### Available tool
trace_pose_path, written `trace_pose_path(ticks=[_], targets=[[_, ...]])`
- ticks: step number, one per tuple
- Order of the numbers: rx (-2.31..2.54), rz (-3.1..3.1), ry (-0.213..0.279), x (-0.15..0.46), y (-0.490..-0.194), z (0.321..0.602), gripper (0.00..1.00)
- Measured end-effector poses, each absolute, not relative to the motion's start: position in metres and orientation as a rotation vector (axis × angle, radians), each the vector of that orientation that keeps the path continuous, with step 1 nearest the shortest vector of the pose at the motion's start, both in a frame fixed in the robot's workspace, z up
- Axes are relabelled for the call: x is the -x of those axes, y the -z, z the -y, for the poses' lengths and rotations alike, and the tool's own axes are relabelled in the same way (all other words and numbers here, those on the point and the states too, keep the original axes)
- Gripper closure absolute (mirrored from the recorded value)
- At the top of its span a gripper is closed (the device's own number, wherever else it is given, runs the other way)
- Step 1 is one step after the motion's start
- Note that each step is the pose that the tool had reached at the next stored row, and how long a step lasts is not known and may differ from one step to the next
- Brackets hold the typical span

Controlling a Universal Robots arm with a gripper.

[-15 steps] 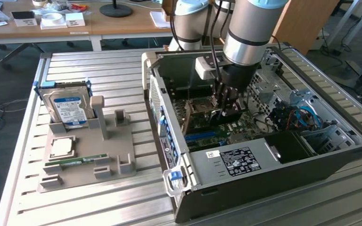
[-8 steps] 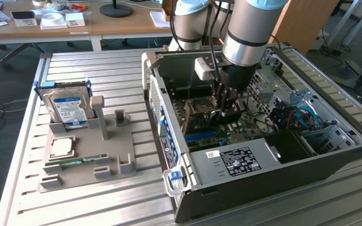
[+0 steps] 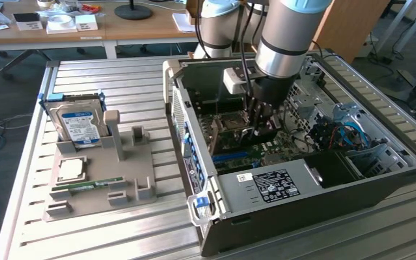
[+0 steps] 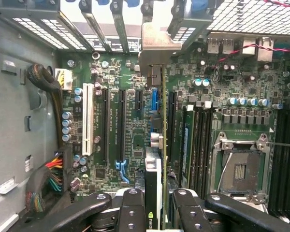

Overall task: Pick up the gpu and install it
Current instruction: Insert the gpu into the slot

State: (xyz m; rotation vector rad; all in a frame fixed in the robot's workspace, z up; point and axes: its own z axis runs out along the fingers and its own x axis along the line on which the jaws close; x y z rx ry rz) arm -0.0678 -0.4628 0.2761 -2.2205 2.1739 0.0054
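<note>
Since the gripper [image 4: 157,215] is clamped on the graphics card [image 4: 153,188], fingers [image 4: 131,212] pinching it from both sides as it stands edge-on right over the motherboard [image 4: 111,159] slots, I'd say the pickup's done and we're at the install step. Can't tell if it's touching a slot; seating it needs the card's edge dead in line with the slot and its metal bracket [image 4: 159,43] matched to the rear opening. Arm [image 3: 287,38] reaches straight down into the open computer case [image 3: 302,195], wrist vertical.
</note>
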Motion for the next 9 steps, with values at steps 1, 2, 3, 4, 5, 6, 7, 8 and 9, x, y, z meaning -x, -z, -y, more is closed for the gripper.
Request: trace_pose_path(ticks=[1,2,3,4,5,6,7,8,9], targets=[[2.220,-2.174,-0.005,0.0680,-0.2757,0.4632,0.73],[2.220,-2.174,-0.005,0.0685,-0.2749,0.4631,0.73],[2.221,-2.174,-0.005,0.0690,-0.2742,0.4632,0.73],[2.221,-2.174,-0.005,0.0696,-0.2736,0.4632,0.73],[2.221,-2.174,-0.005,0.0703,-0.2731,0.4632,0.73],[2.221,-2.174,-0.005,0.0709,-0.2731,0.4632,0.73],[2.221,-2.174,-0.005,0.0712,-0.2730,0.4632,0.73],[2.221,-2.174,-0.005,0.0714,-0.2729,0.4632,0.73],[2.221,-2.174,-0.005,0.0720,-0.2727,0.4632,0.73]])
